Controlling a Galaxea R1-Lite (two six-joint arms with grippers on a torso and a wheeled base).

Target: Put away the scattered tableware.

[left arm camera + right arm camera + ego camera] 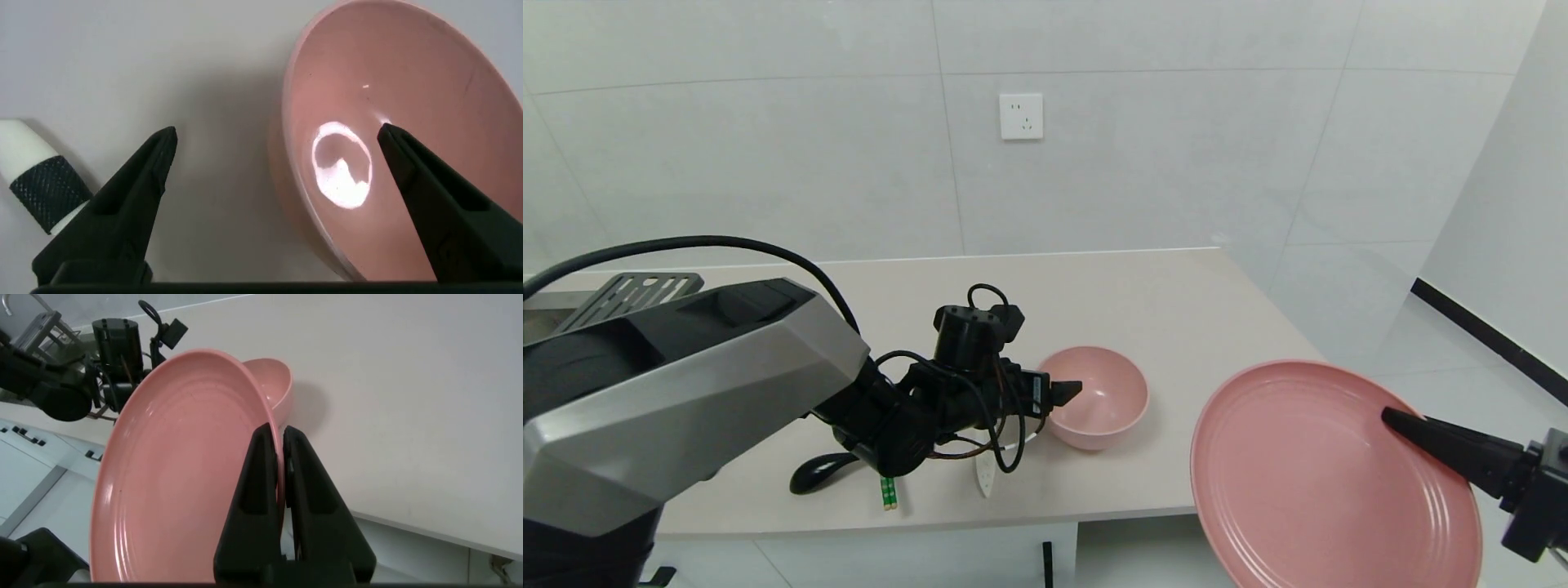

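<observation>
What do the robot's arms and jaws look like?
The left arm has a big angular silver-and-black shell, with a thick black cable arching over it. Thin dark wires loop around its wrist. The left gripper and right gripper are black, with long pointed jaws like wedges.

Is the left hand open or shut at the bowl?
Open: the left hand straddles the rim of the pink bowl, fingers wide apart.

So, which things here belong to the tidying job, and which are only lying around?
Job: pink plate, pink bowl, black spoon, chopsticks, white utensil.
Not the job: wall socket, countertop.
</observation>
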